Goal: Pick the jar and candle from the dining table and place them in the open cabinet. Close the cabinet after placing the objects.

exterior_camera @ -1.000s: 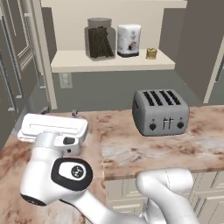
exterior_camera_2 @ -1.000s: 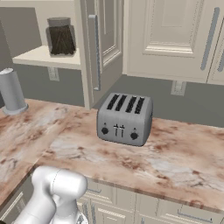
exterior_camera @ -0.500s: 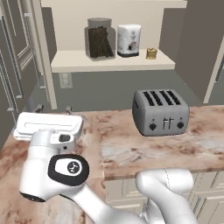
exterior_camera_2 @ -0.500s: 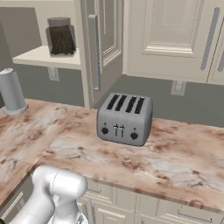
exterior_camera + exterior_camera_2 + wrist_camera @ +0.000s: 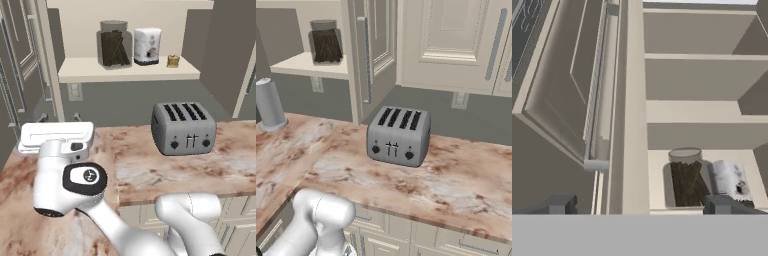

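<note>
I've got the cabinet [image 5: 130,75] wide open ahead of me, its pale shelf running across the top of the left base view. In the right base view its cream door [image 5: 370,55] swings out toward me, the long bar handle [image 5: 363,60] upright on its face. Below it stretches the marbled counter [image 5: 200,172], reddish-brown and beige.

On that counter the grey toaster [image 5: 183,127] stands back toward the wall edge, four slots up, under the shelf's right end. In the right base view a grey cylinder [image 5: 270,104] stands upright near the counter's left edge, well apart from the toaster.

My gripper [image 5: 639,205] is up at shelf height, and the hand view looks along the door's edge into the cabinet. The fingertips [image 5: 559,204] show at the bottom of that view spread as wide as they go, with nothing between them. In the left base view the white hand sits over the counter's left end.

Now the shelf. The jar [image 5: 114,44] stands upright on it, left of centre, dark sticks visible through the glass, greyish lid on top. Just beside it on the right is a white patterned canister [image 5: 147,46], close but I can't tell if they touch. The candle [image 5: 173,61], tiny and yellow, sits near the shelf's right end, a little apart from the canister.
</note>
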Available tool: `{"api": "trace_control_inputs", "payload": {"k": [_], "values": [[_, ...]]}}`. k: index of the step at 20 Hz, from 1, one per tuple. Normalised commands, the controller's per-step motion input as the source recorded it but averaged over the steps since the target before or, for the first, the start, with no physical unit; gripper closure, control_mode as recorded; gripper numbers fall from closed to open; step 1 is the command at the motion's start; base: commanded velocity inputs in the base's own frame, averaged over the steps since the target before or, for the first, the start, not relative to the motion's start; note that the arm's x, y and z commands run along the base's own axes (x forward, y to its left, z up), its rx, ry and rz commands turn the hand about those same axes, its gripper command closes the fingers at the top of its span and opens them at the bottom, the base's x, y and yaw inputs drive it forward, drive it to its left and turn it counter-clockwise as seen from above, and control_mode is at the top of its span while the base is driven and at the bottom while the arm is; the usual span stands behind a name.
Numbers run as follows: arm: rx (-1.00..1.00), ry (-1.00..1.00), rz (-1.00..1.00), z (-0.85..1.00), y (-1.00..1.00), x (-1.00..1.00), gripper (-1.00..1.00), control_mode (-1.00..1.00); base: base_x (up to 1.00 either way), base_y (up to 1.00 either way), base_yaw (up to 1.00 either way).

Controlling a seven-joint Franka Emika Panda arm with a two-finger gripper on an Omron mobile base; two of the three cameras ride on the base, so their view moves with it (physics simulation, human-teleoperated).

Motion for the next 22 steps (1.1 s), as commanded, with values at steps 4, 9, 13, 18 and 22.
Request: {"api": "trace_control_inputs", "payload": {"k": [4,9,13,18,22], "values": [[0.00,0.00,-0.02,0.00,0.28,0.41,-1.00,-1.00,0.00,0.00,0.00],[0.00,0.02,-0.04,0.00,0.19,0.32,-1.00,-1.00,0.00,0.00,0.00],[0.00,0.11,-0.08,-0.01,0.01,0.13,-1.00,-1.00,0.00,0.00,0.00],[0.01,0.11,-0.01,-0.18,-0.14,0.03,-1.00,-1.00,0.00,0.00,0.00],[0.00,0.01,-0.02,-0.08,-0.34,0.00,-1.00,-1.00,0.00,0.00,0.00]]}}
